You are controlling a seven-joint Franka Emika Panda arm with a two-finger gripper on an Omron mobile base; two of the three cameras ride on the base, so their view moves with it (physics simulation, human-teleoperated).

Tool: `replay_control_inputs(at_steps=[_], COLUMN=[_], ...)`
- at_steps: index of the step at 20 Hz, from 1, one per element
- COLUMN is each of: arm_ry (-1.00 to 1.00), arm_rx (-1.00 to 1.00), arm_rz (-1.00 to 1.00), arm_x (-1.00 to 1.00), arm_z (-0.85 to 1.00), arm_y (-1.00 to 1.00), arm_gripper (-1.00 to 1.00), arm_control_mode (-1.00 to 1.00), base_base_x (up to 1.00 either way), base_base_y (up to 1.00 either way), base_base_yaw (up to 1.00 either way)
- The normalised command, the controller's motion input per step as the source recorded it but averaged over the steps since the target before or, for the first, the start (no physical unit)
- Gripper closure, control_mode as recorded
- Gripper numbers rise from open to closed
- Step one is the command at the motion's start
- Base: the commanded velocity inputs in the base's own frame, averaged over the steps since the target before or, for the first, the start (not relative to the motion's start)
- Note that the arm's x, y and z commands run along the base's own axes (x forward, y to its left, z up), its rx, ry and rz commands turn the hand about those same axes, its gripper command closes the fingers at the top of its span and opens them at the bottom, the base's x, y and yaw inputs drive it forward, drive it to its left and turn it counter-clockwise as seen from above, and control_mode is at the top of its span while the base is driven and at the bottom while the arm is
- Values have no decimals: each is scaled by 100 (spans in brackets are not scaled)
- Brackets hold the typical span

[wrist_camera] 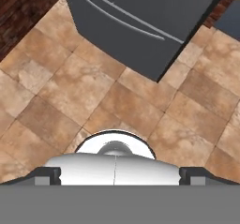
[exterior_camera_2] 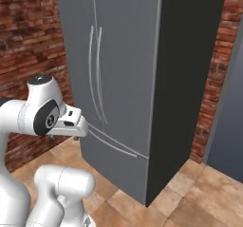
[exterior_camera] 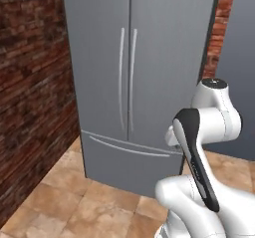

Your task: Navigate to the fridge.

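Now the French-door fridge (exterior_camera: 134, 82) looms right ahead against the brick wall (exterior_camera: 30, 97), approach seemingly near done, needing just a short squaring-up roll across the tile floor (wrist_camera: 140, 110), gripper (exterior_camera_2: 76, 121) folded, grip state unreadable.

Brick wall (exterior_camera: 30, 82) is running along the left side in the left base view, red-brown with dark mortar. More brick (exterior_camera_2: 223, 64) is showing to the right in the right base view. Grey panel (exterior_camera: 239, 62) is standing at far right, past a strip of brick. Tan tile floor (wrist_camera: 140, 110) is lying below and ahead of the jaws, mottled, with dark grout lines.
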Motion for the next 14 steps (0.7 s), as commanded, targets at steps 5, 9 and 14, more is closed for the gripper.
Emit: replay_control_inputs(at_steps=[5,9,14], arm_ry=[0,0,0], arm_rx=[0,0,0], arm_rz=[0,0,0], arm_x=[0,0,0], arm_z=[0,0,0], arm_y=[0,0,0], arm_gripper=[-100,-100,-100], arm_control_mode=[100,100,100], base_base_x=[51,58,59], base_base_y=[61,49,23], base_base_yaw=[-30,-28,-28])
